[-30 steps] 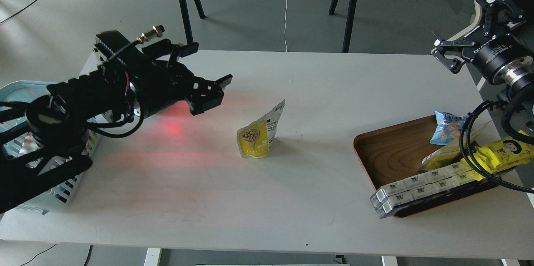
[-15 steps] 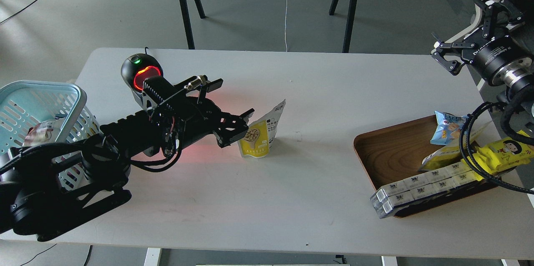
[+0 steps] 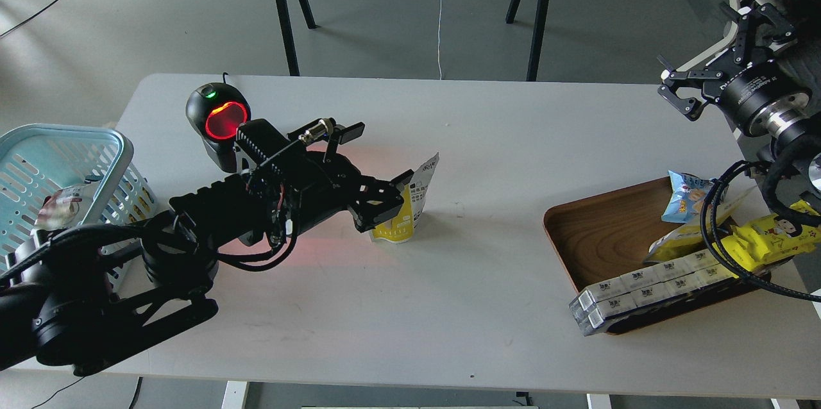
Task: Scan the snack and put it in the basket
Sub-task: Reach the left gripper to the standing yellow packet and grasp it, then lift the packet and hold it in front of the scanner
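Head view: white table (image 3: 462, 306) w/ the snack (image 3: 415, 200) standing upright near its middle, a bit toward the far edge, top corner leaning right. Left gripper (image 3: 391, 197) comes in from the left side, low over the tabletop, fingertips right at the pouch's left side and covering part of its yellow front; only the lower finger overlaps the pouch, the other sits farther up and left over bare table, so jaws look spread but not around it, and can't tell if they actually touch it. Barcode scanner (image 3: 218, 120) stands behind the left arm toward the far-left corner, ring glowing red, small green light on top; red glow on the tabletop under the arm. Basket (image 3: 96, 146) sits at the left edge, partly hidden by the arm, w/ a small packet (image 3: 61, 204) inside. Right gripper (image 3: 705, 69) hangs beyond the far-right corner, above and off the table, fingers spread wide, holding nothing. Wooden tray (image 3: 603, 229) lies near the right edge toward the front, w/ a blue packet (image 3: 686, 197), a yellow cartoon-girl pack (image 3: 773, 233) and long white boxes (image 3: 635, 297) along its front rim, boxes sticking out over the tray's left end.
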